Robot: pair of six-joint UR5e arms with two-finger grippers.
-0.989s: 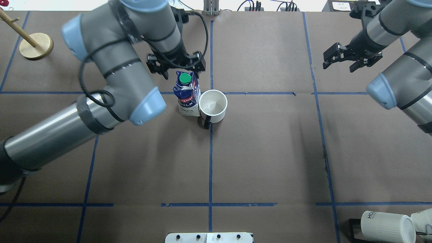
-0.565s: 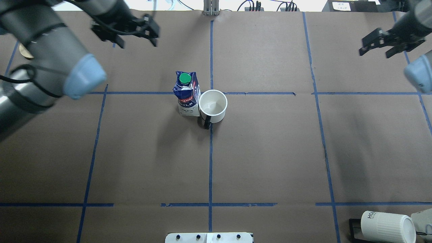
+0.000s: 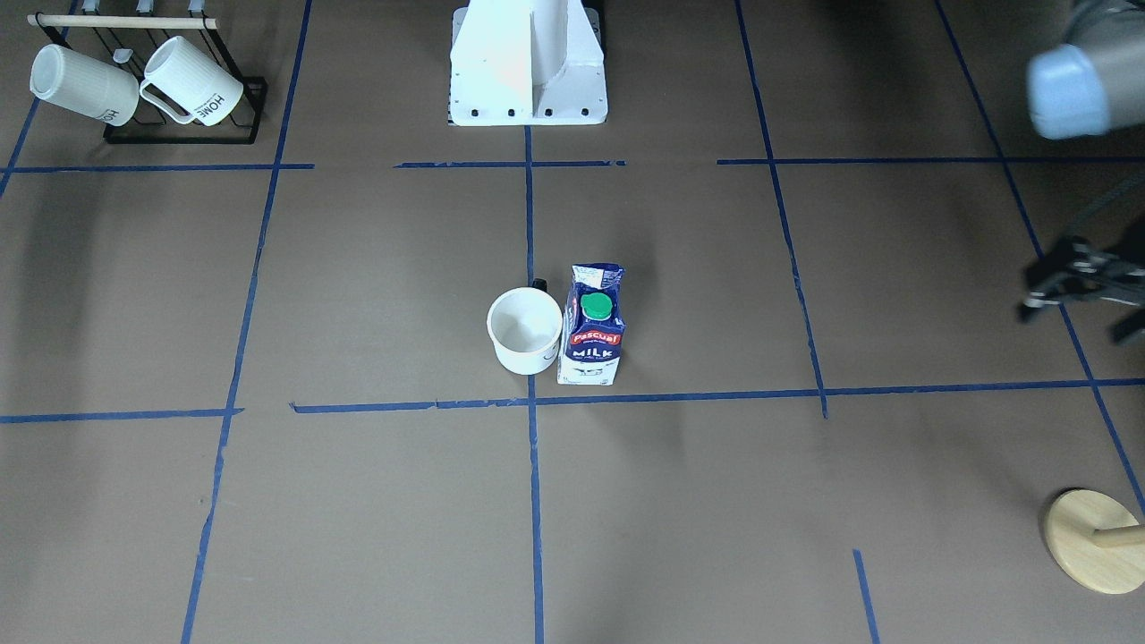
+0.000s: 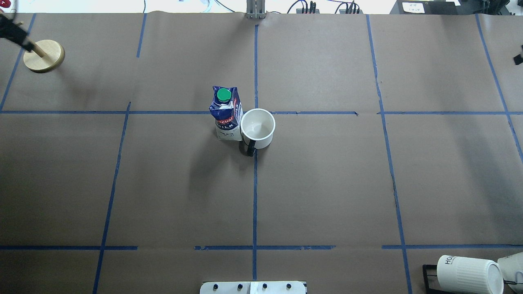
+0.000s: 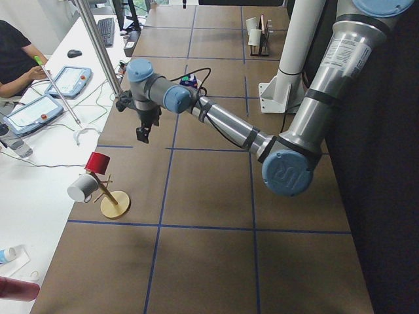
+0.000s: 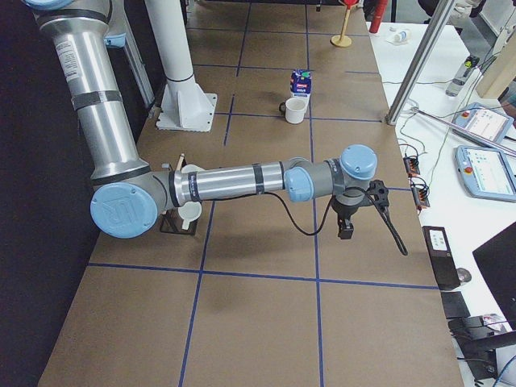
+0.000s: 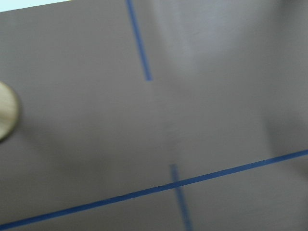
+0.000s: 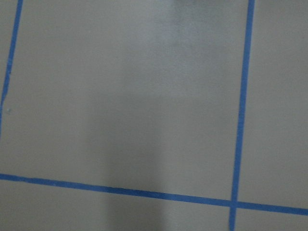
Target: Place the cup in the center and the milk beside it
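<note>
The white cup [image 4: 257,127] with a black handle stands upright on the middle tape line, just on my side of the center crossing [image 4: 255,112]. The blue milk carton [image 4: 226,114] with a green cap stands upright close against the cup, on its left in the overhead view. Both also show in the front view: cup [image 3: 525,329], milk [image 3: 592,326]. My left gripper [image 3: 1073,320] is far off to the table's left side, open and empty. Of my right gripper only a black sliver [image 4: 518,57] shows at the overhead view's right edge; I cannot tell its state. It hangs over bare table [image 6: 347,224].
A black rack [image 3: 179,134] with white "HOME" mugs [image 3: 192,82] stands at the near right corner of the table. A wooden peg stand [image 4: 43,56] stands at the far left, close to my left gripper. The white robot base [image 3: 528,63] is at the near edge.
Both arms have pulled away from the center to the table's far sides, left arm leftward and right arm rightward. The cup and the milk have not moved.
</note>
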